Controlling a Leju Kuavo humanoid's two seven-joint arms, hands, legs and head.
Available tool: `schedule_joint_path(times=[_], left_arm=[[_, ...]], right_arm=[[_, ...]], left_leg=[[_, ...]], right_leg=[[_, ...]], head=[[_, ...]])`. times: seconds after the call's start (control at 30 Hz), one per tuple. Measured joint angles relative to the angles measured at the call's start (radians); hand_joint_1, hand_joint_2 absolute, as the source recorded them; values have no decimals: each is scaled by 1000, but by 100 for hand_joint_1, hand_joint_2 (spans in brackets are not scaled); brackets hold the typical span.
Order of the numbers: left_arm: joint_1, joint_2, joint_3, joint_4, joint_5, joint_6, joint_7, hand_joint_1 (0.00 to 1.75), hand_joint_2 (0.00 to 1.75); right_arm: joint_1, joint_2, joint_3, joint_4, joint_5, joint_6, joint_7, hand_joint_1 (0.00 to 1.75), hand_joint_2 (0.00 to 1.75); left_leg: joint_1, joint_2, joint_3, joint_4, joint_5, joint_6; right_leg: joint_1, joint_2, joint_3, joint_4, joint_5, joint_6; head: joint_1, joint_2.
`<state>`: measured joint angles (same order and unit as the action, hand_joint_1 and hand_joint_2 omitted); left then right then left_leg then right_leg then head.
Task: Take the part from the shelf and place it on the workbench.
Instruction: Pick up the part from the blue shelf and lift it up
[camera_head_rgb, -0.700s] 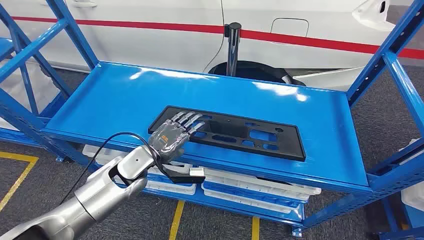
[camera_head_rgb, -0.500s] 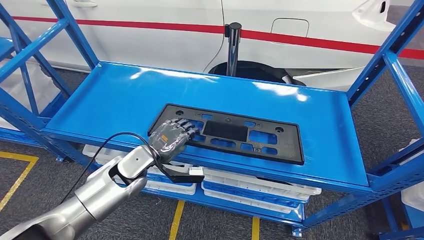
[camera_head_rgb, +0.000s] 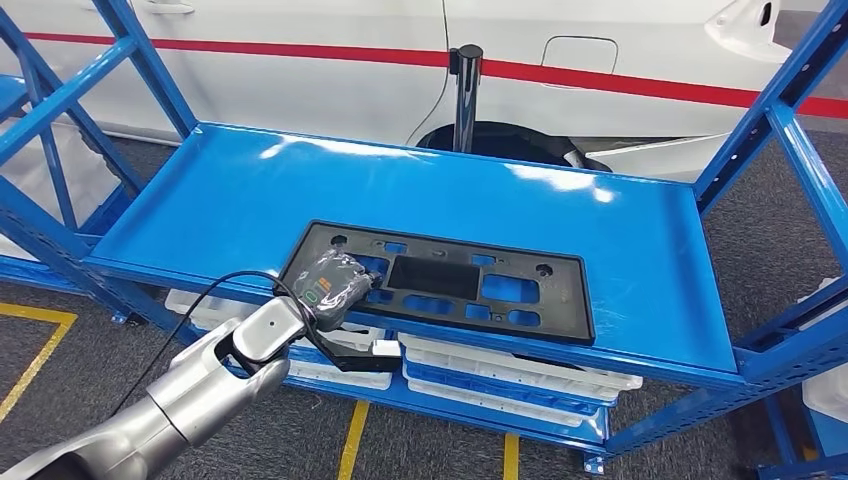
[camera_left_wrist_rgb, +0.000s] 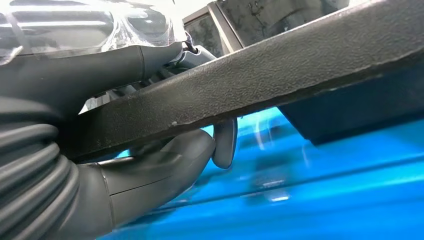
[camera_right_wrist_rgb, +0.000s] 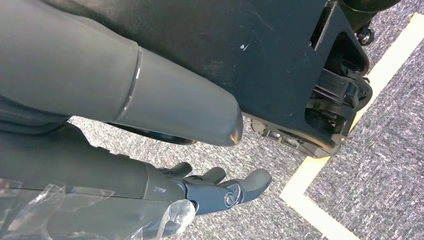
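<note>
— 1 part (camera_head_rgb: 440, 281) in play, where does it lie?
— On the blue shelf (camera_head_rgb: 230, 195), near its front edge, its left end gripped by the left hand (camera_head_rgb: 330, 282).
— How do the fingers sit?
— Thumb (camera_left_wrist_rgb: 165, 165) under the rim, fingers over it, clamped. Right hand (camera_right_wrist_rgb: 150, 195) hangs above grey floor, fingers apart, holding nothing.
</note>
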<state>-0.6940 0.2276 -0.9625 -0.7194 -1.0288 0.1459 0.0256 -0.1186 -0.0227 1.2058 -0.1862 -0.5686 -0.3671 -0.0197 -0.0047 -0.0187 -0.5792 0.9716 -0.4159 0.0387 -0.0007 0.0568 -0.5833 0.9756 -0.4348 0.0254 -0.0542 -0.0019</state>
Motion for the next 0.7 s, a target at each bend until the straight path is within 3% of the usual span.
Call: schedule_joint_path(times=[0.17,0.37,0.5,0.7], left_arm=[[23,3,1,2,13,42,-2,175,175],[86,24,57,-41,127,208,26,175,175],[123,81,134,-170,163,201,87,175,175],[155,212,315,-454,229,134,164,175,175]], right_arm=[[0,-1,0,0,-4,0,0,0,0],[1,-2,-1,0,-40,0,1,0,0],[3,-4,-4,0,-58,0,-8,0,0],[11,-4,-10,0,-74,0,-37,0,0]], left_leg=[[0,0,0,0,0,0],[0,0,1,0,0,0],[1,1,0,0,0,0],[2,1,0,0,0,0]], right_leg=[[0,0,0,0,0,0],[0,0,0,0,0,0],[1,1,0,0,0,0],[2,1,-1,1,0,0]], head=[[0,0],[0,0],[0,0],[0,0]])
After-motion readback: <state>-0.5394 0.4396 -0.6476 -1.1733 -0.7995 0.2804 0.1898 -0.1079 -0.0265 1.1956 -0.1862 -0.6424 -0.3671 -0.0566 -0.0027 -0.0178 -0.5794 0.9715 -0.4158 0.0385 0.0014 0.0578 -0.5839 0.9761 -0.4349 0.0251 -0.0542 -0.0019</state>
